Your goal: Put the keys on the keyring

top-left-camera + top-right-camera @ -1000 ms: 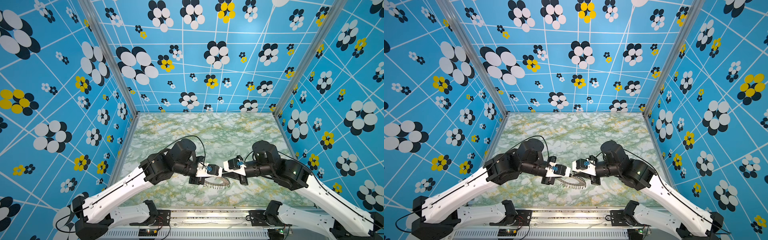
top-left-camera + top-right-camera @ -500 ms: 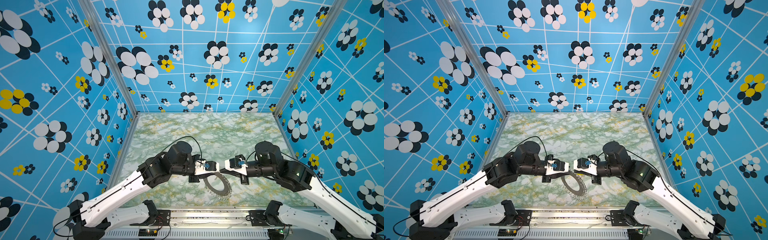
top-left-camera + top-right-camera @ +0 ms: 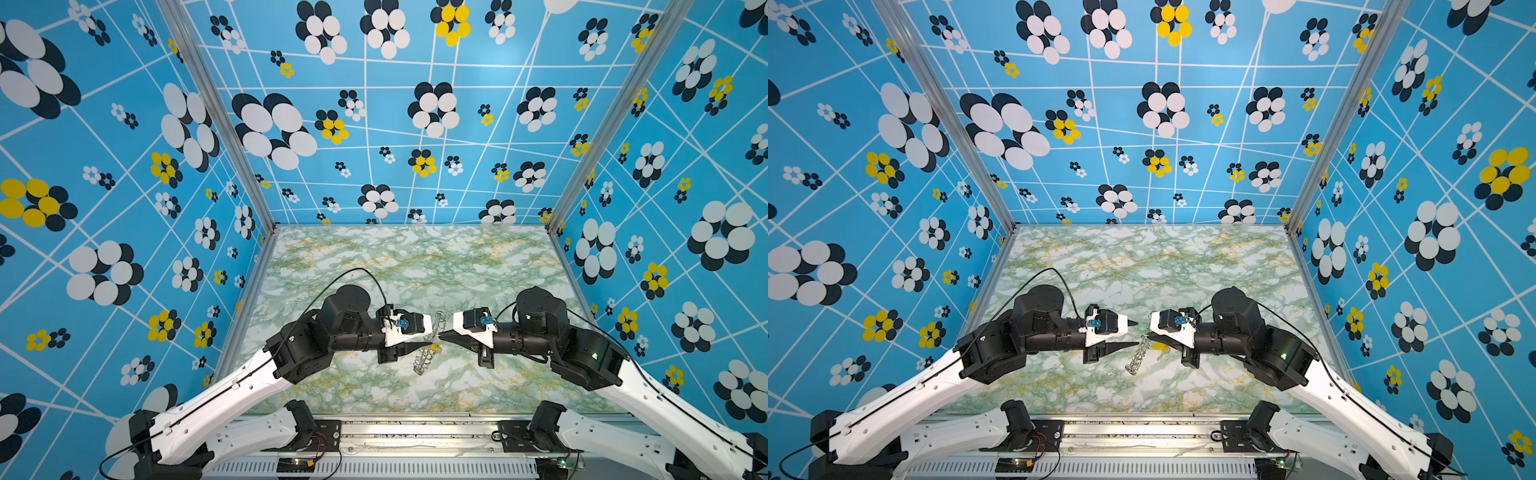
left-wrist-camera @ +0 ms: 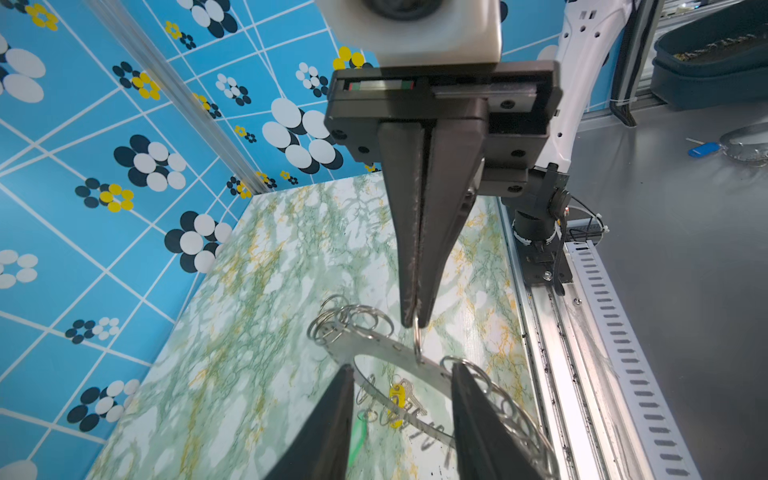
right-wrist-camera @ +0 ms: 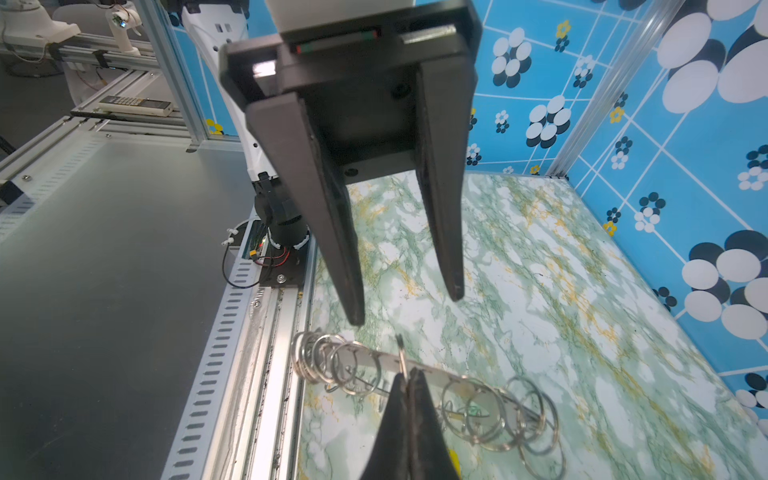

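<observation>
Edgewise, the grey keyring [image 4: 386,347] hangs by one wire loop pinched in the right end effector [image 4: 415,320]; left end effector [image 5: 409,309] spread.

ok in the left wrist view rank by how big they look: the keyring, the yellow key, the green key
1. keyring, by far the largest, hanging from the shut right gripper.
2 and 3. yellow key and green key: unsure, since the left gripper's finger hides part of the green one.
</observation>
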Tool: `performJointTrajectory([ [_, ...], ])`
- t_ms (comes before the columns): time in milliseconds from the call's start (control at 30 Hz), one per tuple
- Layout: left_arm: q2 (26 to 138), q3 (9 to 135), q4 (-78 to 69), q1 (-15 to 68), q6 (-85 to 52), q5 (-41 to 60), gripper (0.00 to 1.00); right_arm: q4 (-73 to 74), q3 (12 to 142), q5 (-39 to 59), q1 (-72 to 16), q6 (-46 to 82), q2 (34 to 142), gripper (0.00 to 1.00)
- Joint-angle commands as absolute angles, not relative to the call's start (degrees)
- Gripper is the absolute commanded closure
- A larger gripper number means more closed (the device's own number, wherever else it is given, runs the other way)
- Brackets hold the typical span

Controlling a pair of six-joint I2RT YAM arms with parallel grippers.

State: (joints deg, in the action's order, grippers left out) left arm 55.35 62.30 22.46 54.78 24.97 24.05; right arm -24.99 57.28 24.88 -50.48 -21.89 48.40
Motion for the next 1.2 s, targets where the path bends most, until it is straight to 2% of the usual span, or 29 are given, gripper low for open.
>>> performJointTrajectory([
  [0, 55.9, 63.0, 19.9, 55.0, 23.7, 26.3, 0.63, -17.1, 55.6, 24.8, -50.0, -17.8, 46.1, 1.0],
  [333, 56.2, 62.2, 14.6, 55.1, 21.8, 27.0, 0.71, -9.0, 52.3, 28.4, -47.7, -11.5, 43.7, 1.0],
  [867, 56.1, 60.5, 11.0, 55.3, 21.0, 25.5, 0.79, 0.3, 49.3, 32.6, -45.9, -4.8, 42.9, 1.0],
  [1033, 56.0, 60.1, 10.3, 55.3, 21.0, 25.0, 0.84, 0.7, 49.4, 33.3, -45.8, -4.2, 43.1, 1.0],
  [1167, 55.9, 60.2, 10.0, 55.3, 21.1, 24.9, 0.93, 0.9, 49.4, 33.6, -45.7, -4.1, 43.3, 1.0],
])
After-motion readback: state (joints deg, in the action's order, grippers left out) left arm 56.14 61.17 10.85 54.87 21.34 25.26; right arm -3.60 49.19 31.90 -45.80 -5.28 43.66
